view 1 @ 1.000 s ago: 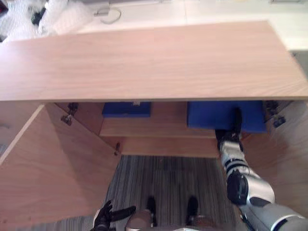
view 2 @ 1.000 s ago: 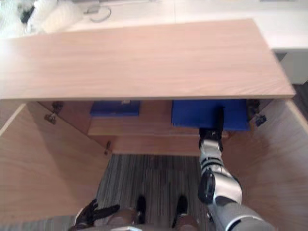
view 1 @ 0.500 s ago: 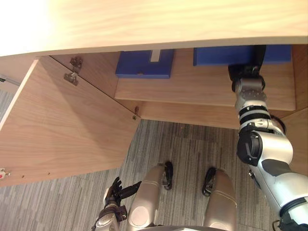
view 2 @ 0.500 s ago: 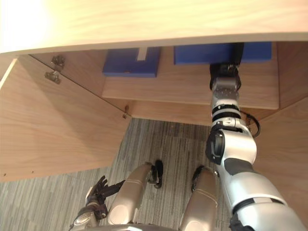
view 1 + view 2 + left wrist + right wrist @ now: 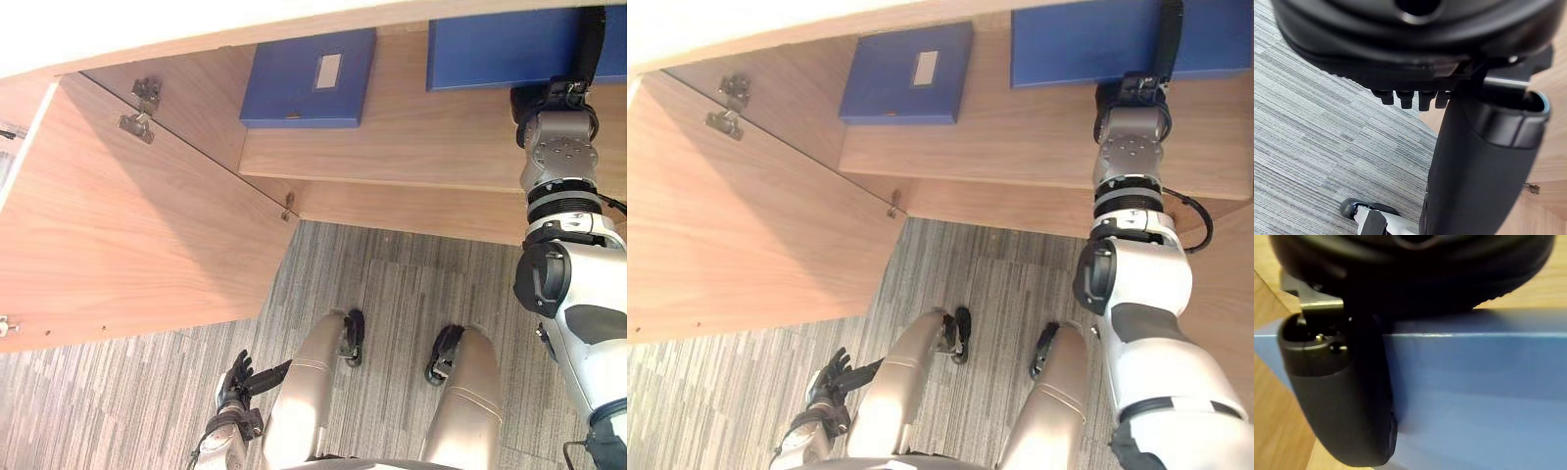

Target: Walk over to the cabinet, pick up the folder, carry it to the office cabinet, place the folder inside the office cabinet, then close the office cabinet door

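A blue folder (image 5: 490,49) lies flat on the shelf (image 5: 392,147) inside the open wooden cabinet, at the right. My right hand (image 5: 1132,90) reaches in to its near edge, with the thumb (image 5: 1352,421) laid across the folder's top face (image 5: 1474,396). The other fingers are hidden beneath it. My left hand (image 5: 238,377) hangs low beside my left leg, fingers relaxed and spread, holding nothing. The left wrist view has its dark bulk (image 5: 1415,63) above grey carpet.
A second blue folder (image 5: 309,78) with a white label lies on the same shelf to the left. The left cabinet door (image 5: 127,225) stands wide open, hinges (image 5: 137,122) showing. The right door's edge (image 5: 1225,284) is beside my right arm. Striped grey carpet (image 5: 392,294) lies below.
The camera has tilted down and the cabinet's top board has shrunk to a narrow strip along the top of the picture. My right hand stays on the right folder. The left hand has not moved.
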Motion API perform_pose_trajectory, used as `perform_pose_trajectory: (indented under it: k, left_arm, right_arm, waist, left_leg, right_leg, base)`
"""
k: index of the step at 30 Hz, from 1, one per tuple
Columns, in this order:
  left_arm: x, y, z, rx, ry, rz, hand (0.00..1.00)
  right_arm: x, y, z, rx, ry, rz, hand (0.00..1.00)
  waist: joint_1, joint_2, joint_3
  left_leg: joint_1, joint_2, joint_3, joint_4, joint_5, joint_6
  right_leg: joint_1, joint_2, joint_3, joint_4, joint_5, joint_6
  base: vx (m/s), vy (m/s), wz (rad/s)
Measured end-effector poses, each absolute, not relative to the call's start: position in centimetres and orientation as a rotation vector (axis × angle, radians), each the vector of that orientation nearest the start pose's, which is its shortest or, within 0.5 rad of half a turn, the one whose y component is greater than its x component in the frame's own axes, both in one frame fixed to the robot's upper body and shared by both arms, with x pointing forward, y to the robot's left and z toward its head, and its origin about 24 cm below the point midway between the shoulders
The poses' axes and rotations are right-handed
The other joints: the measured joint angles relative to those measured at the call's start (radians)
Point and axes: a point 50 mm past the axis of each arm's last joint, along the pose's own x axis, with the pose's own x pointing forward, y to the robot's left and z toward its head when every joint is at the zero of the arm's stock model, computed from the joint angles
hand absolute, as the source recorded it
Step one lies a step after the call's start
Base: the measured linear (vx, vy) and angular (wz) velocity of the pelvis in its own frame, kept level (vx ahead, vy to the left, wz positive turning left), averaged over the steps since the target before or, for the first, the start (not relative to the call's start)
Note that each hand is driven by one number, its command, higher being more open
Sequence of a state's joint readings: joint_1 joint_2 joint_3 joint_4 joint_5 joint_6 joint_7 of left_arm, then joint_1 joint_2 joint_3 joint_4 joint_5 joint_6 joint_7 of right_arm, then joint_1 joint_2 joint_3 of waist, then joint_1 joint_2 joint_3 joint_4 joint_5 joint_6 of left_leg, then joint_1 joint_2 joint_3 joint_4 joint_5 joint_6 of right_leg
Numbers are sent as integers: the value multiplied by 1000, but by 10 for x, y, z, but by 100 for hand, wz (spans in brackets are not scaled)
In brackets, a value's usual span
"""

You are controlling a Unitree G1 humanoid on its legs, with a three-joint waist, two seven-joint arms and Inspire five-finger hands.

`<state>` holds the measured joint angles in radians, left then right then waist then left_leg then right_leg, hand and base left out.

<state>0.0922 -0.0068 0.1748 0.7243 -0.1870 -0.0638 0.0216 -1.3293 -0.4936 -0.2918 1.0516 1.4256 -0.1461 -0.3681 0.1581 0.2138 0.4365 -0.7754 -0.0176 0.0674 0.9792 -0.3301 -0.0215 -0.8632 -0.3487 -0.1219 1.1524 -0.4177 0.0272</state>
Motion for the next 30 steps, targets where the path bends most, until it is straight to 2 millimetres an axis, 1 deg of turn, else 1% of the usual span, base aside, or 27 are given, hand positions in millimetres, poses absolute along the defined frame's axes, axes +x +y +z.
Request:
perform_pose_trajectory:
  k: [3, 8, 11, 13, 16, 19, 21, 24, 25, 27, 28, 29, 30]
  left_arm:
    - [155, 184, -122, -236, 734, 294, 100]
    - [156, 183, -122, -245, 734, 301, 100]
    - [157, 182, -122, -253, 731, 307, 100]
    - [157, 182, -122, -265, 728, 320, 100]
    - [158, 182, -122, -270, 728, 330, 100]
    - [156, 182, -123, -270, 734, 334, 100]
    - [155, 181, -123, -271, 736, 335, 100]
    - [155, 182, -123, -270, 737, 338, 100]
    - [155, 182, -123, -270, 737, 338, 100]
    - [155, 182, -123, -270, 737, 338, 100]
    - [155, 182, -123, -270, 737, 338, 100]
    - [155, 182, -123, -270, 737, 339, 100]
    - [155, 182, -123, -270, 737, 338, 100]
  right_arm:
    - [404, -270, 287, 1460, -341, -381, 100]
    - [404, -270, 288, 1450, -334, -383, 100]
    - [405, -268, 289, 1364, -325, -385, 100]
    - [405, -266, 289, 1339, -315, -381, 100]
    - [408, -259, 288, 1262, -289, -370, 100]
    - [412, -247, 285, 1123, -248, -352, 100]
    - [416, -235, 284, 999, -229, -312, 100]
    - [420, -221, 280, 901, -191, -270, 100]
    - [420, -219, 278, 872, -182, -266, 100]
    - [424, -212, 269, 704, -130, -253, 100]
    - [424, -211, 266, 654, -112, -249, 100]
    - [426, -209, 260, 520, -77, -238, 100]
    - [426, -208, 256, 466, -58, -229, 100]
  waist:
    - [0, 10, 5]
    - [-2, 12, 4]
    - [-3, 12, 4]
    - [-4, 12, 4]
    - [-4, 12, 4]
    - [-4, 11, 4]
    - [-3, 11, 4]
    - [-3, 7, 1]
    - [-2, 6, 1]
    - [-2, 5, 0]
    - [-2, 3, 0]
    - [-2, 3, -1]
    - [-2, 2, -1]
  left_leg:
    - [-10, -5, -2, 11, 0, -2]
    - [-10, -4, -4, 9, 1, -5]
    - [-8, -4, -5, 9, 1, -5]
    - [-4, -5, -5, 9, 1, -5]
    - [6, -4, -5, 3, 2, -6]
    - [39, -3, -4, -24, 5, -10]
    - [66, -2, -3, -52, 9, -11]
    - [89, 1, -2, -79, 10, -12]
    - [92, 1, -1, -84, 10, -12]
    - [104, 1, 2, -96, 10, -12]
    - [107, 1, 3, -99, 10, -12]
    - [113, 2, 3, -105, 10, -12]
    - [116, 2, 3, -107, 10, -12]
  right_leg:
    - [-13, -6, 3, 20, -7, -4]
    - [-14, -6, 2, 24, -10, -9]
    - [-11, -6, 1, 23, -10, -9]
    - [-7, -6, 1, 23, -10, -9]
    - [4, -6, -1, 18, -10, -10]
    - [36, -4, -7, -3, -8, -12]
    - [61, -1, -14, -26, -6, -15]
    - [83, 3, -18, -51, -4, -15]
    - [85, 3, -18, -55, -4, -14]
    - [100, 3, -23, -67, -3, -13]
    - [103, 3, -24, -71, -3, -13]
    - [111, 3, -27, -79, -2, -12]
    - [114, 3, -29, -81, -2, -12]
  base:
    - [21, -78, 6]
    - [40, -59, 1]
    - [52, -53, 0]
    - [34, -36, 0]
    - [32, -44, -1]
    - [50, -47, -1]
    - [70, -38, -2]
    - [97, -29, -3]
    - [94, -16, -3]
    - [91, -11, 0]
    - [85, -8, 1]
    - [62, -5, 1]
    - [67, -5, 0]
